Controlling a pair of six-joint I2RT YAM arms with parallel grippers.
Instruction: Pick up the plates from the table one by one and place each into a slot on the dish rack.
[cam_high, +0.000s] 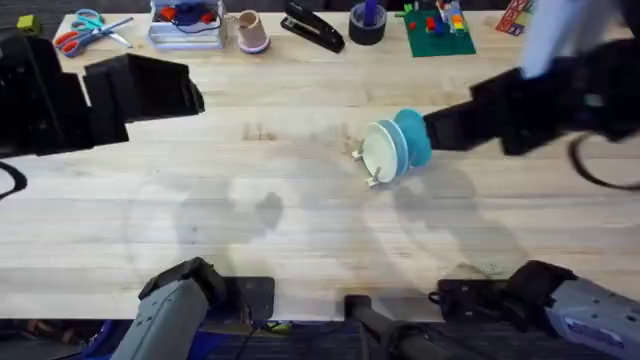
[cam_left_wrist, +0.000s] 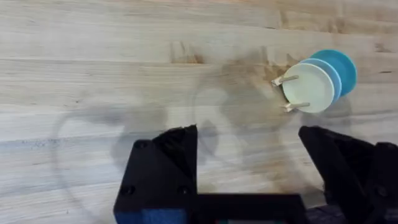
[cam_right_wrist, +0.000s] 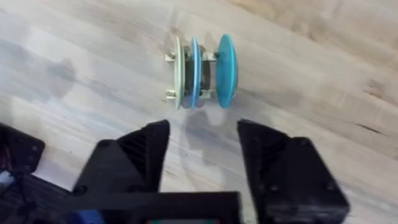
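1. Near the middle of the worktop (cam_high: 300, 220), a little toward its right edge, the dish rack (cam_high: 368, 160) is standing with all three plates sitting upright in its slots.
2. Seen from the right wrist, the cream plate (cam_right_wrist: 178, 72), the light blue plate (cam_right_wrist: 194, 72) and the teal plate (cam_right_wrist: 226, 70) are standing on edge side by side, the cream and light blue ones close together and the teal one a slot apart from them.
3. From overhead, the cream plate (cam_high: 384, 152) is facing the left edge of the worktop, with the teal plate (cam_high: 414, 134) behind it toward the right edge.
4. The right pincer (cam_right_wrist: 202, 146) is hovering just beside the rack, its black fingers spread apart and grasping nothing.
5. The left pincer (cam_left_wrist: 249, 155) is hanging over bare planks well apart from the rack, its fingers likewise released and empty.
6. Along the far edge of the worktop, scissors (cam_high: 85, 30), a clear plastic tray (cam_high: 186, 25), a pink cup (cam_high: 250, 32), a black stapler (cam_high: 313, 28) and a green board with coloured blocks (cam_high: 438, 28) are lying in a row.
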